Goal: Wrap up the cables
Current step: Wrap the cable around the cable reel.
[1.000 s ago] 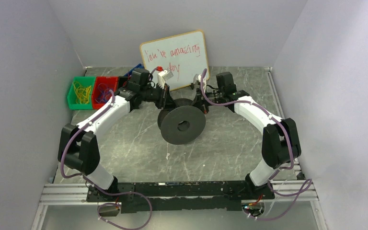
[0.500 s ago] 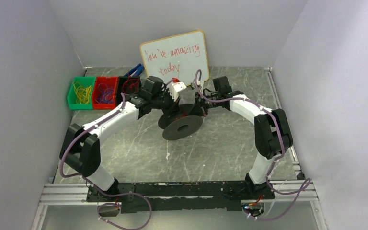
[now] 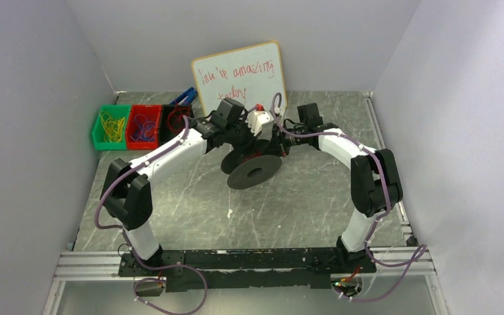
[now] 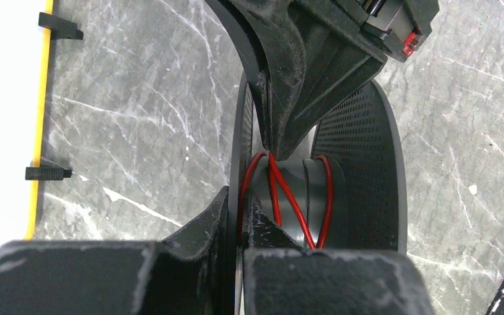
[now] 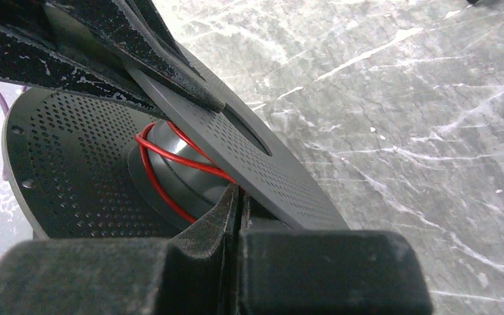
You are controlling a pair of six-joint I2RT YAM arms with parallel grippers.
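Thin red wire (image 4: 289, 200) partly wound on black perforated plastic spool (image 3: 239, 178).
Left hand (image 4: 239, 200) clamps its flange, right hand (image 5: 237, 197) pinches the wire; slack could loosen turns.

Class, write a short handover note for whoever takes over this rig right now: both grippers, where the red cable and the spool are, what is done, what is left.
Left gripper: shut on a flange rim of the black spool. The red cable runs into its jaws; I cannot tell whether it is pinched as well.
Right gripper: shut on the red cable.
Spool: tilted, mid-table, between the two arms.
Done: a few loose turns of cable lie around the spool's middle.
Left: wind on the rest. The loose end is out of view.
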